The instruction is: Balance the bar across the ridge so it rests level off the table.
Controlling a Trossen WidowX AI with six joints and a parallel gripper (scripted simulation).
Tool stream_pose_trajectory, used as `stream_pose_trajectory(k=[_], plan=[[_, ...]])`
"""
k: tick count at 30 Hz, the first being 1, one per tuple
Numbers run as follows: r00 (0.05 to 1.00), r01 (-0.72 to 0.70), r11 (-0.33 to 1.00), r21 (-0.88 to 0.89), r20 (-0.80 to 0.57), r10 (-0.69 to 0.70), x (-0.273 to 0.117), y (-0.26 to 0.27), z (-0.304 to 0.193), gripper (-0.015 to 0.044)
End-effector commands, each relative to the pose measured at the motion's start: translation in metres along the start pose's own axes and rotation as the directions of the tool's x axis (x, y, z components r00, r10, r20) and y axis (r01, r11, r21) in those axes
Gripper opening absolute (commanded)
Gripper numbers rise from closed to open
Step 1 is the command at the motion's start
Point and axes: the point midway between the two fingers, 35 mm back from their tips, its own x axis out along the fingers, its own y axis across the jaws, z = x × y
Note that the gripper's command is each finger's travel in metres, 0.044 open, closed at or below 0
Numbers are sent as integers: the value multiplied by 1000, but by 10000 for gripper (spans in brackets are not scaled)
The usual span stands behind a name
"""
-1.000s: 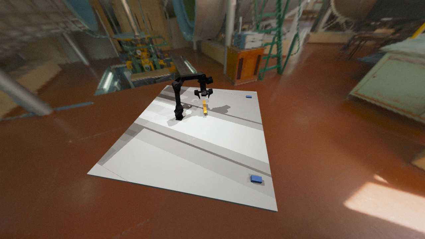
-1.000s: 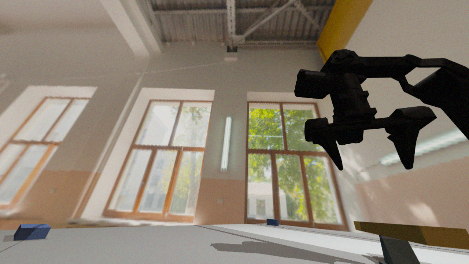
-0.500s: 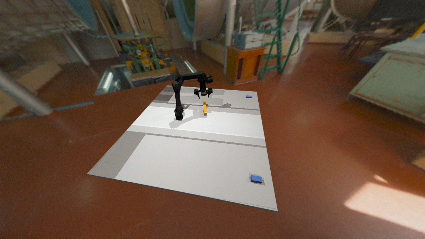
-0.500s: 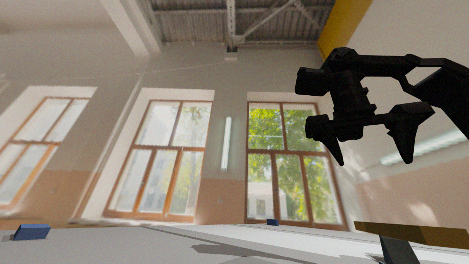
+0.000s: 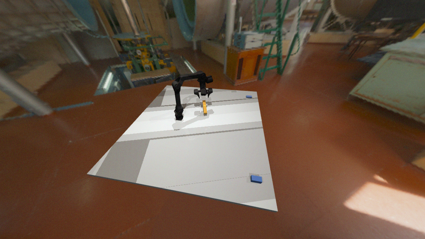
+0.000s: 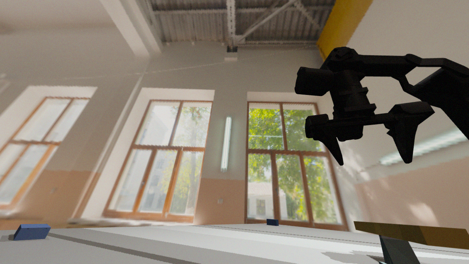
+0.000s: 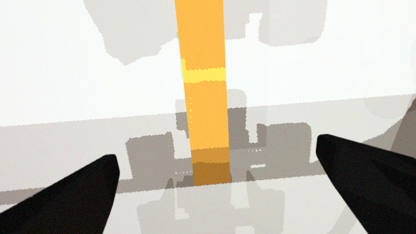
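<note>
With its fingers spread and holding nothing above the bar (image 5: pixel 205 107) (image 6: pixel 416 234) (image 7: pixel 208 114) at lower right in the exterior view, the gripper (image 5: pixel 204 97) (image 6: pixel 375 163) (image 7: pixel 218 153) has apparently let go; next, just retreat.

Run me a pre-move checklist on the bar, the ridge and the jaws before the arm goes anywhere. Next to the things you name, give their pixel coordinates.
1. Jaws (image 5: pixel 203 97) (image 6: pixel 375 163) open, nothing between them: ok.
2. Jaws raised off the bar (image 5: pixel 204 107) (image 6: pixel 416 233) (image 7: pixel 207 114): ok.
3. Bar lying across the ridge (image 6: pixel 397 250): ok.
4. Bar off the table (image 5: pixel 178 160) (image 6: pixel 137 241) at its near and far ends: cannot tell, the exterior view cuts one end off.
5. Bar exactly level: cannot tell, the exterior view is too oblique.
6. Blue blocks (image 5: pixel 256 179) (image 6: pixel 31 231) away from the bar: ok.
</note>
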Motion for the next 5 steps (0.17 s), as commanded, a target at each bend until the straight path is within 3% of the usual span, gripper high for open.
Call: stream_pose_trajectory(k=[1,5], plan=[[1000,-2,1000,0,-1,2,-1,0,0,440],[1000,-2,1000,0,-1,2,-1,0,0,440]])
